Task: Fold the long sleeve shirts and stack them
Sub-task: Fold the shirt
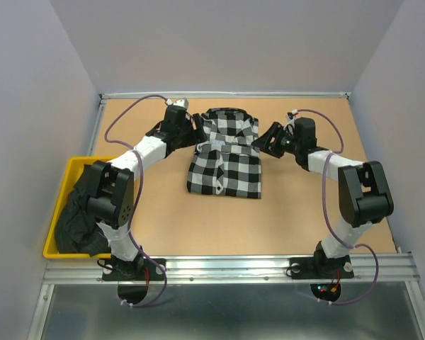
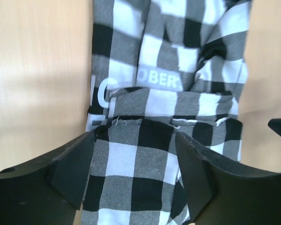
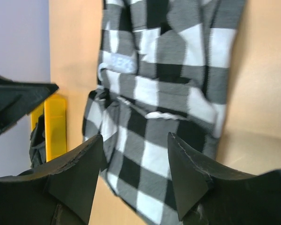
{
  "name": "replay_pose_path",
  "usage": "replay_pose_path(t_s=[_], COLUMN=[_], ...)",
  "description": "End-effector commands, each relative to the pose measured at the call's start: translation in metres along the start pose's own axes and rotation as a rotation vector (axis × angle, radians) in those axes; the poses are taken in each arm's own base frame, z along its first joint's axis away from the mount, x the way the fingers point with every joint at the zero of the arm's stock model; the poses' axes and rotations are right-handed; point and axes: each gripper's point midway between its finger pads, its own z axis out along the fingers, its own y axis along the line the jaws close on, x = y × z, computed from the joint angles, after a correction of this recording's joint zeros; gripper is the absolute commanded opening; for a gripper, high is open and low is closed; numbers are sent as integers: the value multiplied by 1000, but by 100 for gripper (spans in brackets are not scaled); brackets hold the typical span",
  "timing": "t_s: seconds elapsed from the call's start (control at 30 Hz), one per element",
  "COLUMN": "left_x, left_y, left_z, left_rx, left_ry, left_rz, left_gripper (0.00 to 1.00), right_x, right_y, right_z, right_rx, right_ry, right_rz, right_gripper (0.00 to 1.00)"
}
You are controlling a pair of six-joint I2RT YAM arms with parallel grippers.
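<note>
Left tool [image 2: 133, 137] splayed over check shirt [image 2: 168, 51]

Table [image 1: 304, 212]: pale brown board with a matte, evenly lit surface, filling the middle of the overhead view. The same tan surface shows in both wrist views.
Bin [image 1: 76, 163]: bright yellow, shallow and rectangular, at the table's left side toward the near end. A strip of its yellow side also shows at the left of the right wrist view.
Walls [image 1: 227, 42]: plain pale grey-lilac panels closing the left, far and right sides.
Trim [image 1: 227, 94]: thin metal strip along the table's far edge.
Rail [image 1: 227, 268]: ribbed aluminium bar across the near edge.
Sheet [image 1: 227, 312]: dull grey metal plate below the rail.
</note>
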Motion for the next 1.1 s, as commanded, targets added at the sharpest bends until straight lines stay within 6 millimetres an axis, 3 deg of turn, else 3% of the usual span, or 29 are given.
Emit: replay_pose_path(t_s=[0.0,0.17,0.33,0.5,0.6,0.73,0.87,0.97,1.07], left_x=[-43,-71,-82,-72,-61,-45,-17,7,32], left_y=[-13,-34,-51,-49,-42,-17,7,27,42], left_z=[-21,-3,34,73,93,108,108,100,82], left_rx=[1,33,33,20,6,-102,-168,-230,-268], left_ry=[-117,-157,-166,-129,-98,-47,11,64,121], left_rz=[174,295,361,361,358,288,231,171,105], left_gripper=[84,88,71,62,60,53,50,45,42], right_x=[21,83,133,152,156,157,147,126,87], right_y=[22,43,35,21,8,-4,-25,-41,-64], right_z=[-17,-28,-34,-30,-28,-26,-25,-21,-19], right_rx=[41,100,141,183,223,260,315,346,406], right_ry=[40,137,230,289,293,306,288,264,198], right_rz=[-55,-91,-96,-92,-94,-94,-84,-81,-87], right_gripper=[63,58,49,40,39,38,38,38,38])
